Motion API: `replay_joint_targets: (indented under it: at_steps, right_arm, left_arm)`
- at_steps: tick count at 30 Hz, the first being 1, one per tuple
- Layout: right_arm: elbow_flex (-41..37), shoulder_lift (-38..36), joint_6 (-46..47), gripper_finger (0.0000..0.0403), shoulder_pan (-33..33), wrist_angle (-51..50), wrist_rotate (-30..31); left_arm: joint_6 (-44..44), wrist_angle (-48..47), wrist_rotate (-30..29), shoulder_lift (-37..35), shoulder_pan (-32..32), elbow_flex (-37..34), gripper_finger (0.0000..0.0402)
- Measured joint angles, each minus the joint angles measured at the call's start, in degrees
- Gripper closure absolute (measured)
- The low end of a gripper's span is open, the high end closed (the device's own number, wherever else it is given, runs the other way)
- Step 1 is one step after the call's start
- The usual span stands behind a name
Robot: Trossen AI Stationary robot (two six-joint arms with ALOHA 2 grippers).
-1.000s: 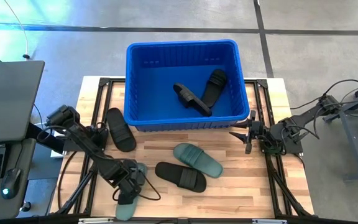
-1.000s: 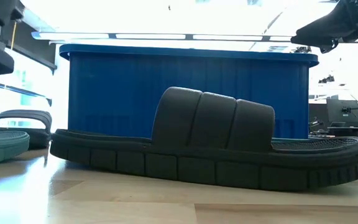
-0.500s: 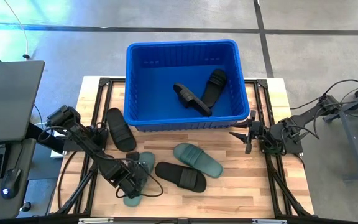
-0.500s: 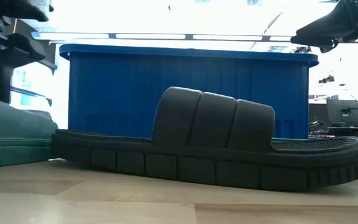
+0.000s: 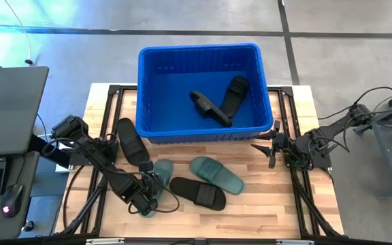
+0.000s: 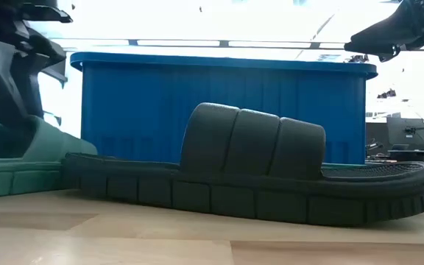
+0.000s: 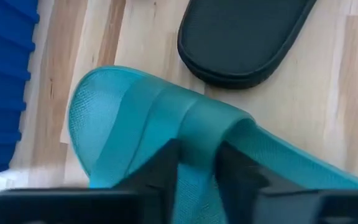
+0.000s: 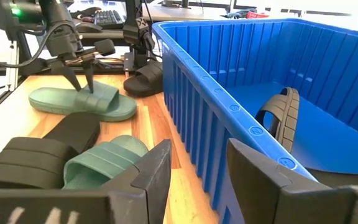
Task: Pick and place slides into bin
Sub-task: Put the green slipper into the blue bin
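Observation:
My left gripper (image 5: 148, 195) is shut on a sage green slide (image 5: 158, 175) at the table's near left; the left wrist view shows the slide (image 7: 135, 118) close up. A second green slide (image 5: 216, 175) and a black slide (image 5: 197, 192) lie sole-down beside it. Another black slide (image 5: 129, 139) lies left of the blue bin (image 5: 203, 49). Two black slides (image 5: 209, 109) (image 5: 235, 93) lie inside the bin. My right gripper (image 5: 267, 146) waits open by the bin's near right corner. My left gripper has the green slide's strap (image 7: 197, 134) between its two fingers (image 7: 166, 169). The fingers come from above, slanting down, as the right wrist view shows (image 8: 79, 78). The slide's sole (image 6: 13, 180) rests on the table.
The bin (image 8: 229, 93) stands at the table's far middle, its tall wall (image 6: 219, 110) right behind the near black slide (image 6: 249, 169). Bare wood lies at the table's near right. A desk with a keyboard stands off the left edge.
My left gripper has turned at the wrist and gone a little away from the near edge. The green slide under it has slid with it across the table toward the bin and the black slide, its far end swinging rightward.

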Motion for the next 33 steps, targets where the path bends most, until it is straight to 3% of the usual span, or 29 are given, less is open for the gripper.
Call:
replay_joint_targets:
  at_steps: [3, 10, 17, 25, 33]
  right_arm:
    - [0.0, 0.0, -0.1, 0.0258, -0.02, 0.02, 0.02]
    - [0.0, 0.0, -0.02, 0.0258, -0.01, 0.02, 0.0]
    - [0.0, 0.0, -0.04, 0.0256, -0.02, 0.25, 0.0]
    - [0.0, -0.02, -0.08, 0.0257, -0.01, 0.26, 0.0]
    - [0.0, -0.01, 0.01, 0.0258, -0.01, 0.26, -0.01]
  left_arm:
    - [0.59, 0.11, 0.38, -0.01, 0.35, 0.0, 0.0386]
    - [1.51, 1.07, 5.4, -0.04, 0.42, 2.88, 0.0395]
    - [12.25, -3.44, 10.29, -0.11, 0.07, 17.51, 0.0398]
    - [15.01, -24.66, -0.58, -0.23, -1.22, 34.92, 0.04]
    - [22.87, -37.09, -10.55, -0.24, -0.24, 47.91, 0.0401]
